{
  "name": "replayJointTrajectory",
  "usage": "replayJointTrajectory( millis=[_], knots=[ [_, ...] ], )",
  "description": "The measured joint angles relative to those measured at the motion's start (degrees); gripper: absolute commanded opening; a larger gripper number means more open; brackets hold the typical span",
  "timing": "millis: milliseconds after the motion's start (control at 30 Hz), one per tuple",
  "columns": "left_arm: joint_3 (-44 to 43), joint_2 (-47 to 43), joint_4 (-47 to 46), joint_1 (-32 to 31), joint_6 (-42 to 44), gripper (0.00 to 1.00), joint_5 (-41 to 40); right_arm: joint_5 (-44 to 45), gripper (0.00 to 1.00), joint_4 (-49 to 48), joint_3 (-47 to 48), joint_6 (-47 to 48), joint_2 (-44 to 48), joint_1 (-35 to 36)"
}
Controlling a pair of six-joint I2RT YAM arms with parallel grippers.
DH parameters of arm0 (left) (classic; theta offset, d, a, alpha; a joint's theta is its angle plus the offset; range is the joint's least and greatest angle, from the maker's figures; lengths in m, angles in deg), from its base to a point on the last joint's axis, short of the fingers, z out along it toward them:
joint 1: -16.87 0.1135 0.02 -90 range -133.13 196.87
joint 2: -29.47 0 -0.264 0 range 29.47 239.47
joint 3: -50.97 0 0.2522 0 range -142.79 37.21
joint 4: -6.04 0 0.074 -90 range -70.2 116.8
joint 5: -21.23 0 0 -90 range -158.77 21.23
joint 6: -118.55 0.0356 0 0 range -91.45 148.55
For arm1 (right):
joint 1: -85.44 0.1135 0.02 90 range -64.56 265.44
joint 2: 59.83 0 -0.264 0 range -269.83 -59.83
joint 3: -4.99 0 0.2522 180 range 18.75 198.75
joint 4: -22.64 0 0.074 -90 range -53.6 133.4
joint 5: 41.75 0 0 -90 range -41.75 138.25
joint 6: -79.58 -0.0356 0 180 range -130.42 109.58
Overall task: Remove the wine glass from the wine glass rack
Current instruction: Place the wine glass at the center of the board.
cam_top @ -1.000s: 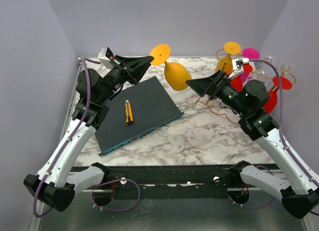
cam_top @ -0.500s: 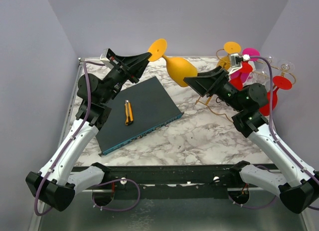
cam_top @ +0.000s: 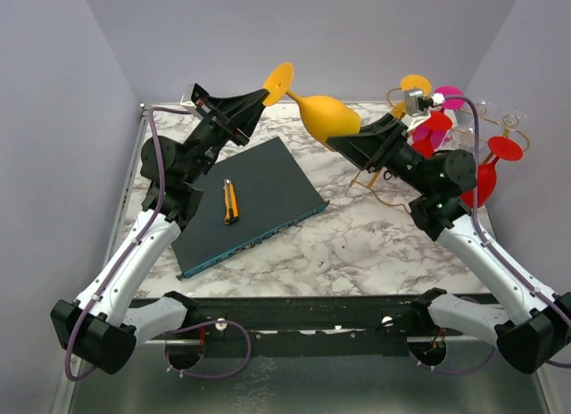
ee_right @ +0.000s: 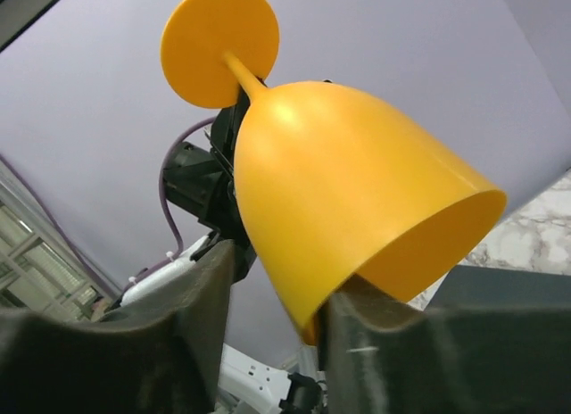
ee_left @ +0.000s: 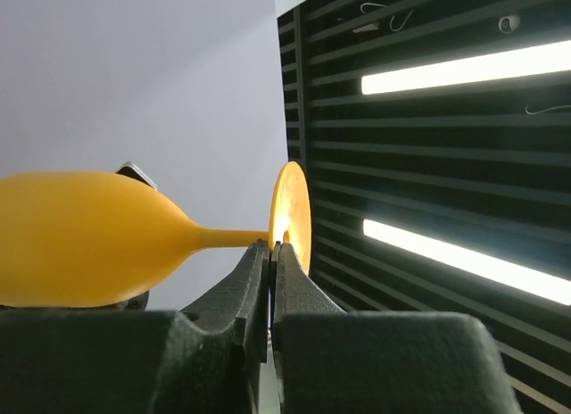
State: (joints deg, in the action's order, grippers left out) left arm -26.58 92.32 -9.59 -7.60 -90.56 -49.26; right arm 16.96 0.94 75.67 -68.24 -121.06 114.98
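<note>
We see the left gripper (cam_top: 265, 95) narrowed almost to nothing, its tips pinching the edge of the orange wine glass's foot. The left wrist view shows this plainly, with only a sliver of light between the tips. The right gripper (cam_top: 332, 139) stands partly open around the bowl's rim. From its wrist view, one finger (ee_right: 219, 280) is inside the bowl and the other outside it.

The glass hangs on its side above the marbled worktop (cam_top: 357, 244), foot to the left, well clear of the gold wine glass rack (cam_top: 385, 200) at the back right.

Any marking on the orange-and-black tool (cam_top: 230, 202) lying on the dark flat box (cam_top: 268, 178) is too small to read.

The right arm covers much of the rack, where red, pink and orange glasses (cam_top: 505, 148) show. The bowl is cut off at the left wrist view's edge.
</note>
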Motion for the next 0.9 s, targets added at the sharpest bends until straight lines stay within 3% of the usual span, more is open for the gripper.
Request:
replayJointTrajectory(
  millis=[67, 100, 167, 367, 467, 667, 900],
  knots=[
    [0.15, 0.0, -0.92, 0.0, 0.0, 0.25, 0.15, -0.11, 0.04, -0.31, 0.0, -0.2, 0.11, 0.0],
    [0.31, 0.0, -1.07, 0.0, 0.02, 0.36, 0.15, -0.52, 0.01, -0.72, 0.09, -0.44, 0.2, 0.0],
    [1.53, 0.09, -0.9, 0.42, 0.13, 0.58, 0.04, -1.14, 0.0, -1.29, 1.01, -0.39, 1.05, 0.44],
    [6.23, -0.55, -0.52, 0.24, 1.11, 0.98, 0.98, 2.03, 0.0, 8.98, 4.35, 3.89, 5.35, 0.33],
    [8.5, -2.91, 3.21, 0.52, 4.59, 0.99, 1.14, 5.57, 0.0, 22.01, 10.29, 8.02, 6.12, 0.33],
    [6.51, -8.17, 25.46, 2.12, 22.93, 0.99, -1.29, 12.04, 0.0, 47.56, 24.65, 14.69, 5.2, 0.33],
    [-1.99, -9.05, 50.23, 2.73, 45.77, 0.99, -12.7, 13.73, 0.01, 69.96, 33.94, 19.82, 0.28, 0.33]
  ],
)
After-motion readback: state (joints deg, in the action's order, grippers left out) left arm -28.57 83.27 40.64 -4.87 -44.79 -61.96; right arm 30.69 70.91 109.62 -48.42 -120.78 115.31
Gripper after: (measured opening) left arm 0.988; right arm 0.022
